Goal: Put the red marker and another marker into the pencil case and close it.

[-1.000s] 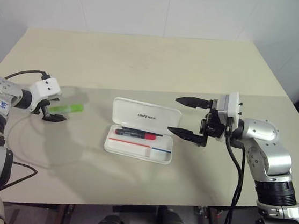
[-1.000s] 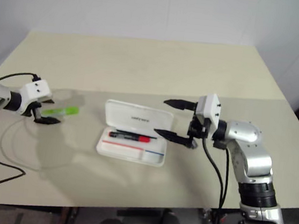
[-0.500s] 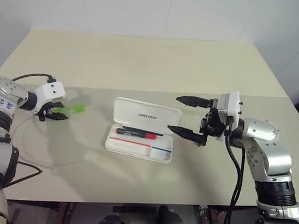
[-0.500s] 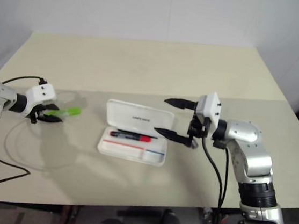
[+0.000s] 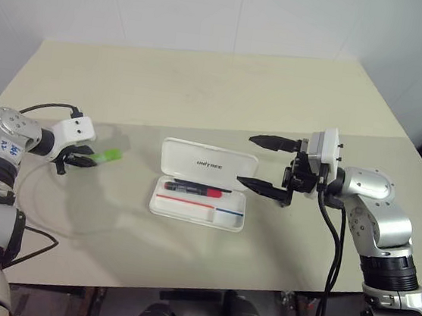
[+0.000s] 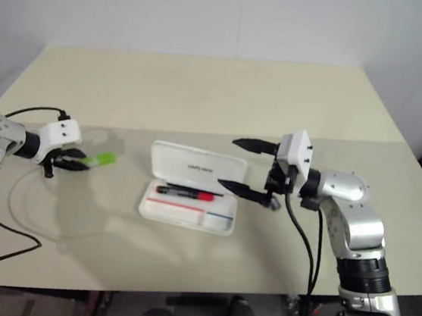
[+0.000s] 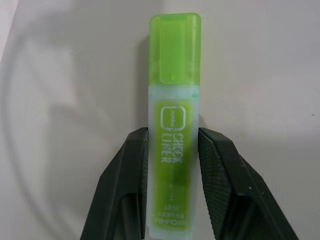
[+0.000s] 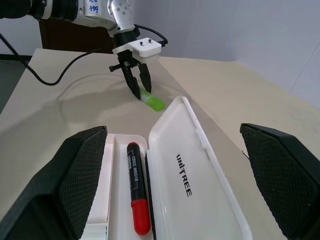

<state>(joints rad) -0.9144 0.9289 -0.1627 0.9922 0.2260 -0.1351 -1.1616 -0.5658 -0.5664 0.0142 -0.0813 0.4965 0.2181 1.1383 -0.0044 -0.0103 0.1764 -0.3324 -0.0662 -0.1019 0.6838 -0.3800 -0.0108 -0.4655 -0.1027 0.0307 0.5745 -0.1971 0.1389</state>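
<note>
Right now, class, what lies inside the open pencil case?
Inside the pencil case lies the red marker, close to the hinge. The bare tray shows a red-and-blue stripe. The marker hides whatever lies beneath it.

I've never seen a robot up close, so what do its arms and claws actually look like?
Silver-grey rounded arm shells, with black ribbed bands on the forearms. Each wrist ends in a white boxy block carrying two tapered black fingers with textured pads: the left gripper and right gripper. Black cables trail from both wrists; the left arm bears blue markings.
</note>
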